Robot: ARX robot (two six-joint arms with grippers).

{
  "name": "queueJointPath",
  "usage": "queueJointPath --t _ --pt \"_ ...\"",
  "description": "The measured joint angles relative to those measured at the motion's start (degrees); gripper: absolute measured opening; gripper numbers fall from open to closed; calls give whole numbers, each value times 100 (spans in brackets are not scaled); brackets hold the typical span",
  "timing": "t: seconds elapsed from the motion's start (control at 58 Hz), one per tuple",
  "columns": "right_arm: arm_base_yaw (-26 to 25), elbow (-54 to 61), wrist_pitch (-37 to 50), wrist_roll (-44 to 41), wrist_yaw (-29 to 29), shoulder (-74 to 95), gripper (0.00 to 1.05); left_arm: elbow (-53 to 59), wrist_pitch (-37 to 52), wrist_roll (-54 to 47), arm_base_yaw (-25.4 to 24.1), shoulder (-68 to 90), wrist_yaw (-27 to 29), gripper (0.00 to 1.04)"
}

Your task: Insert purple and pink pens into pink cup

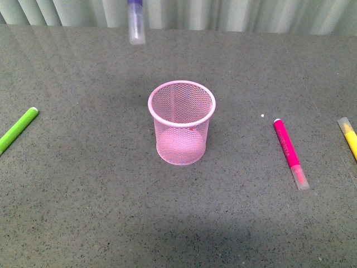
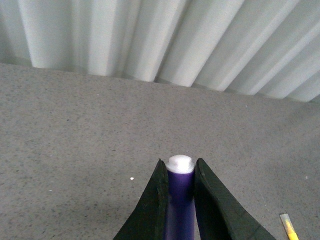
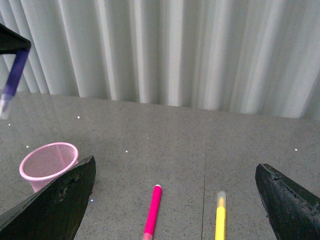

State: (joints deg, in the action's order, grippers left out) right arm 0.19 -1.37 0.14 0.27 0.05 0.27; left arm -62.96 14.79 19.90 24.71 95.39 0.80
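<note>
Two slim highlighter pens are my concern, and only one is in hand. The dark purple pen [image 2: 180,200] is pinched between the two black fingers [image 2: 152,210] of the left gripper [image 2: 180,161], its small white end poking just past the fingertips. In the front view its translucent clear cap hangs downward in the air, above the table and a little beyond the cup. From the right wrist camera the pen hangs slightly tilted from those fingers, higher than the cup's rim.

The magenta pink pen [image 1: 290,153] lies flat on the grey speckled table [image 1: 83,212], clear cap toward me. It shows between the widely spread fingers [image 3: 55,205] of the right gripper [image 3: 175,165], which hold nothing and sit above the table. A yellow marker [image 1: 348,137] lies near the pink pen, also between those fingers.

The light pink wire-mesh cup [image 1: 181,139] stands upright, outside the right gripper's fingers, and neither pen is inside it yet. A lime green marker [image 1: 17,129] lies well apart from both grippers.
</note>
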Motion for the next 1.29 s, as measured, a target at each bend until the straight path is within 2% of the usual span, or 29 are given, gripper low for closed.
queueJointPath --t 0.397,0.983,1.034,1.293 --pt "0 0 0 0 0 0 97 0 376 190 553 931 227 8" --pt "0 0 0 0 0 0 97 302 702 192 566 1189 402 8" --pt "0 0 0 0 0 0 97 302 708 208 566 1189 411 16" --pt "0 0 0 0 0 0 97 459 732 420 520 1069 426 79"
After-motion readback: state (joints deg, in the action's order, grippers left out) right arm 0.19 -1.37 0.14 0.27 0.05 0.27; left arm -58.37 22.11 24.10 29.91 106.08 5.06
